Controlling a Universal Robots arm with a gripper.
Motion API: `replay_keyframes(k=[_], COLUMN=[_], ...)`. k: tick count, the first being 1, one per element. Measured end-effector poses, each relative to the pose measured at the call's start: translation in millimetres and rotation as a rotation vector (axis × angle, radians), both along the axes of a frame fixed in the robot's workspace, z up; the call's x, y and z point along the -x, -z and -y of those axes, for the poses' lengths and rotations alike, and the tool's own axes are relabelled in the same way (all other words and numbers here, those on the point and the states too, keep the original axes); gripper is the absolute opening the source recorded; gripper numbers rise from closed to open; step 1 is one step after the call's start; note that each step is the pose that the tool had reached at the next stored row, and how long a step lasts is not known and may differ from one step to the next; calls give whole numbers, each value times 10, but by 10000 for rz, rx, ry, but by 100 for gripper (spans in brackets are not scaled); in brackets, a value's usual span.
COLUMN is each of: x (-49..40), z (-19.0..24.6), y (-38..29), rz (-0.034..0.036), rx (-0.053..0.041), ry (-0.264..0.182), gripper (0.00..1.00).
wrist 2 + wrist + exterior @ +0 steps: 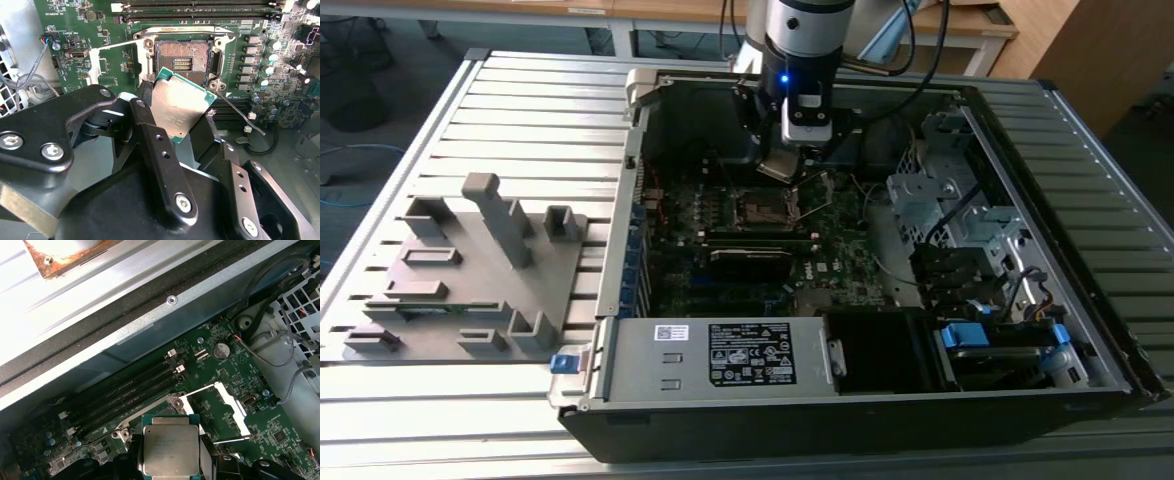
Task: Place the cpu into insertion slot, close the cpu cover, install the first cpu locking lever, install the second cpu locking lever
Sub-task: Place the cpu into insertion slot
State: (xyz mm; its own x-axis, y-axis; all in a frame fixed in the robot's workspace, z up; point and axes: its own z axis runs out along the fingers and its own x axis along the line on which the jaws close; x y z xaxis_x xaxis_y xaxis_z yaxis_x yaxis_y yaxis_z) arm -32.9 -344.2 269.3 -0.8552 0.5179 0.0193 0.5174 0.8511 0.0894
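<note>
The gripper (178,111) clamps the cpu (170,450) by its edges just above the bare socket (182,57); the cpu cover (234,407) lies swung open beside it.

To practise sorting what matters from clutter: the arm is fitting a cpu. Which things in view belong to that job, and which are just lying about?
Job: hand, shut on the cpu; open socket; cpu cover, swung open; locking lever.
Lying about: grey fixture plate; white-labelled power box; memory slots; coin battery.
</note>
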Motion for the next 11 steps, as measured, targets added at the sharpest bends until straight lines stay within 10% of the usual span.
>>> replay_keyframes(k=[11], x=[0], z=[0], y=[13], rz=[0], rx=[0], ry=[541], gripper=[54])
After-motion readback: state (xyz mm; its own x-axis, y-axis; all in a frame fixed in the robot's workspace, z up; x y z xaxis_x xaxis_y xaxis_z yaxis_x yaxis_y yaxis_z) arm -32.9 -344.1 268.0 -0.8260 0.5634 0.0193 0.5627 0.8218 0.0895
